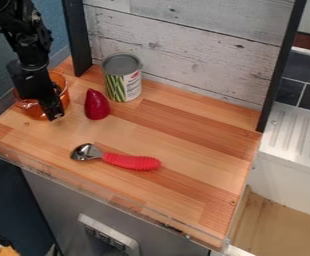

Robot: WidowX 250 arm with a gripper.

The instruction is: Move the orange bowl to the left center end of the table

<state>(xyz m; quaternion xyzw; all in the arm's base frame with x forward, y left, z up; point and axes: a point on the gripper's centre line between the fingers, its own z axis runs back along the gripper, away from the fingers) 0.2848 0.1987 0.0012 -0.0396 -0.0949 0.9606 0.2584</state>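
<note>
Bowl (63, 86), orange and see-through, sat upright at the L end of the surface (178, 145), by the L edge and approx. midway between back and front, w/ the black gripper (55, 115) right at it. Your arm (25, 35) came in from upper L and hung over the bowl, the gripper pointing down at its near R side, so part of the bowl was hidden. You couldn't tell from this view whether the gripper was open, closed or on the bowl's wall; the angle & the dark parts hid it.

Just R of the bowl stood a dark red cone-shaped item (97, 105), w/ a can (122, 82) behind it, toward the back panel (184, 37). The scoop w/ the red handle (131, 161) lay nearer the front, well apart from the bowl.

Step in hand, by best guess: final placing, or a last small adj. of position, since the bowl's spot pretty much matched L center. So the task looked near done, pending a clean release.

Next move, if you had a hold on it: check the base was flat, let go gently, then lift straight up before pulling away, so the wall didn't snag & tip the bowl. If you had no hold, you only needed to back off w/o a nudge. Main risks, as judged: pushing it too far L, toward the edge, or swinging R on exit & knocking the red item.
</note>
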